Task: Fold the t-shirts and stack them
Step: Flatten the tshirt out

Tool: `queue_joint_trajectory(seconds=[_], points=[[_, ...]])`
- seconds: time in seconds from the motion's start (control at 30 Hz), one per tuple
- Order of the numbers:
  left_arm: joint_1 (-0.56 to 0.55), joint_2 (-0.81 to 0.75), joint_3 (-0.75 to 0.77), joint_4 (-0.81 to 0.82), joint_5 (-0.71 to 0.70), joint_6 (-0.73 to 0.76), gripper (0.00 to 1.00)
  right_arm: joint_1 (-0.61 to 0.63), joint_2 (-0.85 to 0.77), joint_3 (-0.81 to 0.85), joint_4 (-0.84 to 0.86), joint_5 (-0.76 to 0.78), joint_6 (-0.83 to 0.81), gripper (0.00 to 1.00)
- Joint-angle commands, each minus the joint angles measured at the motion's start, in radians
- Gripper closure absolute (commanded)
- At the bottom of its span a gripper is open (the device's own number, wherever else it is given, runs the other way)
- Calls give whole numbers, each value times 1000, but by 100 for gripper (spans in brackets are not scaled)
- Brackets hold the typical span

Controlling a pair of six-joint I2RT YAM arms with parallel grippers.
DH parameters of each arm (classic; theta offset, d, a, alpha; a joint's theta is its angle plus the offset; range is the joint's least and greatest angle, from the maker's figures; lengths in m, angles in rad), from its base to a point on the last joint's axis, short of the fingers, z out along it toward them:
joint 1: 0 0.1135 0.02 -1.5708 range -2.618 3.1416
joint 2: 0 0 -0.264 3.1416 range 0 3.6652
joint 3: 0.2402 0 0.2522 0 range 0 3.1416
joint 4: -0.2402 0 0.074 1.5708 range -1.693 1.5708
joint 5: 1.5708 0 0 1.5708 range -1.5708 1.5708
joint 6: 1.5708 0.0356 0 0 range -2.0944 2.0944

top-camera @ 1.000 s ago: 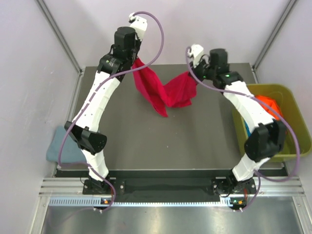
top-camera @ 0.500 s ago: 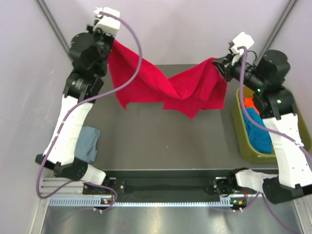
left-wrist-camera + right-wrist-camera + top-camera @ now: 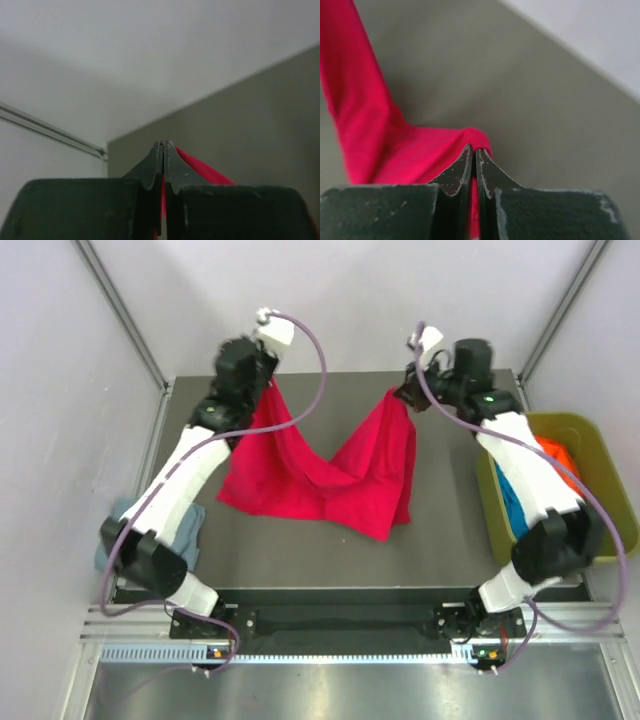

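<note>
Hanging between my two grippers, the crimson red t-shirt point(image 3: 320, 475) sags in a wide V over the far half of the table point(image 3: 300, 570). Its two upper corners are lifted and its middle dips low. Its lower part looks to lie rumpled on the dark surface, with one point of cloth reaching toward the near right.

My left gripper point(image 3: 266, 385) has the left corner, up near the back edge of the table. In the left wrist view my fingers are pressed tight together, with a strip of red caught between them and trailing off to the right. My right gripper point(image 3: 402, 397) has the other corner a little lower. In the right wrist view my fingertips meet on a small fold of red, and the cloth falls away to the left above the table.

Well apart from this shirt, the grey-blue t-shirt point(image 3: 190, 525) lies bunched at the table's left edge, partly hidden under my left arm. On the right side stands the olive-green bin point(image 3: 600, 465), just beside my right arm. The orange t-shirt point(image 3: 555, 455) lies inside it, and the turquoise t-shirt point(image 3: 504, 490) shows as a blue sliver at the bin's left wall. I cannot tell how those two lie against each other.
</note>
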Motion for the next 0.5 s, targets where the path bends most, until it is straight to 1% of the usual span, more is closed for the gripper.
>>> queue_joint_trajectory(seconds=[0.0,0.07,0.1,0.2,0.23,0.3,0.33,0.37,0.4,0.43,0.47], points=[[50,82,-79,57,69,-108,100,-11,170,17,84,-65,49,100],[86,177,-88,82,76,-140,100,-12,265,91,90,-66,70,100],[95,241,-76,103,73,-144,100,-20,351,137,102,-66,73,100],[121,319,-48,153,38,-159,100,-38,458,172,186,-7,75,100],[123,357,-24,180,24,-160,100,-43,471,180,210,10,75,100],[124,382,4,191,12,-157,100,-54,488,192,263,67,73,100],[123,395,28,193,13,-156,100,-57,486,192,265,79,66,94],[121,397,39,188,12,-159,100,-60,470,191,254,83,31,65],[121,396,50,177,13,-163,100,-63,451,186,233,84,9,49],[121,391,77,132,17,-168,100,-61,422,142,193,83,-12,36],[121,385,88,112,21,-183,100,-64,335,96,187,77,-61,22]])
